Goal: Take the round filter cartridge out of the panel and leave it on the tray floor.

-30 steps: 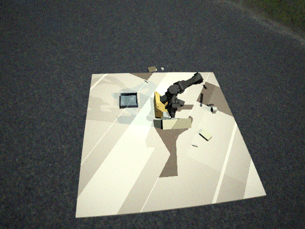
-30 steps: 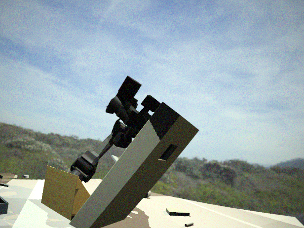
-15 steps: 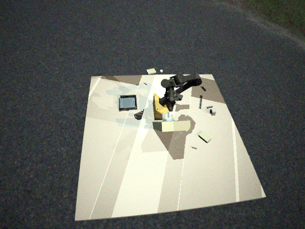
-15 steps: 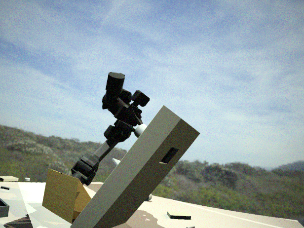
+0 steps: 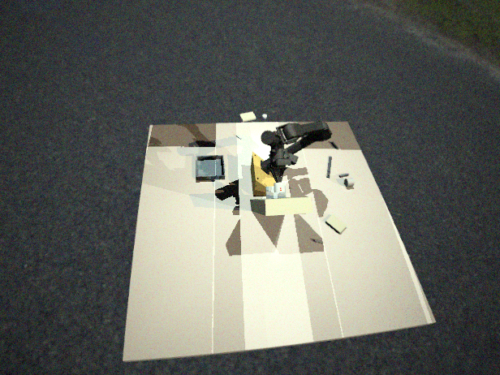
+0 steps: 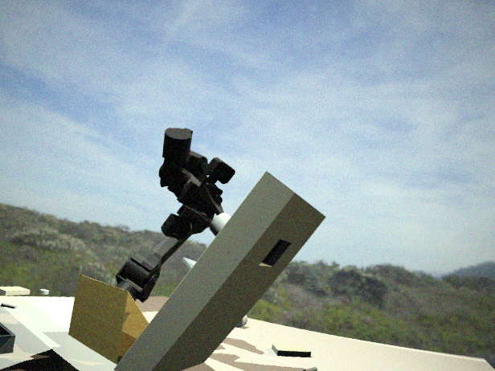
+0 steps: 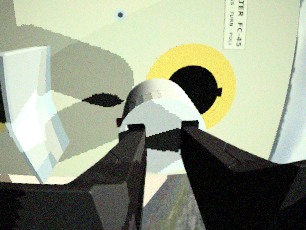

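My gripper (image 7: 161, 131) (image 5: 278, 183) (image 6: 210, 226) is shut on the round white filter cartridge (image 7: 158, 103) (image 5: 279, 190) (image 6: 220, 221). The cartridge is out of the pale service panel (image 7: 80, 29) (image 5: 290, 206) (image 6: 241, 261) and held just in front of its face. In the wrist view the empty socket (image 7: 196, 85) shows as a black hole inside a yellow ring (image 7: 225, 69), up and to the right of the cartridge. The dark tray (image 5: 209, 157) (image 6: 6, 340) with a grey-blue floor lies on the mat to the left of the panel, apart from the gripper.
A yellow wedge block (image 5: 258, 174) (image 6: 102, 319) stands beside the panel under the arm. A flat pale block (image 5: 336, 223), a dark bar (image 5: 329, 166) and a small grey piece (image 5: 347, 182) lie to the right. A pale block (image 5: 247, 116) lies off the mat's far edge.
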Controlling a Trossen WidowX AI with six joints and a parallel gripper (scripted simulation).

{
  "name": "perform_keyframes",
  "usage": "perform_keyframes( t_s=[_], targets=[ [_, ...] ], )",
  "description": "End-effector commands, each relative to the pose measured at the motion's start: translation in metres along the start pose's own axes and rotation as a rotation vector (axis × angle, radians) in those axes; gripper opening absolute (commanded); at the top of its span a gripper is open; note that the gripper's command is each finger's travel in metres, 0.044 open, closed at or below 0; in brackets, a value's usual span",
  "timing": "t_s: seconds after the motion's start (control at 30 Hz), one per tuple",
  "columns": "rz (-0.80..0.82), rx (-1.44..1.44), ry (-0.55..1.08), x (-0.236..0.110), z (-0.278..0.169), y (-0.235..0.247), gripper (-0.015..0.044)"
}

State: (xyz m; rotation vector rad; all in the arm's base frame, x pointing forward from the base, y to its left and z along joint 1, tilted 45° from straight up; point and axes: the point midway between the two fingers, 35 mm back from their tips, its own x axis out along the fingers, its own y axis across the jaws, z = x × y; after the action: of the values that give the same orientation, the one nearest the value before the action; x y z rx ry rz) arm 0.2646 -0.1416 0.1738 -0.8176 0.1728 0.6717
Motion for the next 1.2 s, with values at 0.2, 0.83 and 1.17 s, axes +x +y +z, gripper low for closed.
perform_keyframes(
  t_s=[0.2,0.83,1.17],
  targets=[
    [-0.008,-0.009,-0.002,0.004,0.002,0.032,0.0000],
    [0.001,0.002,0.000,0.006,0.002,0.042,0.0100],
    [-0.008,-0.010,-0.002,-0.002,0.001,-0.015,0.0100]
  ],
)
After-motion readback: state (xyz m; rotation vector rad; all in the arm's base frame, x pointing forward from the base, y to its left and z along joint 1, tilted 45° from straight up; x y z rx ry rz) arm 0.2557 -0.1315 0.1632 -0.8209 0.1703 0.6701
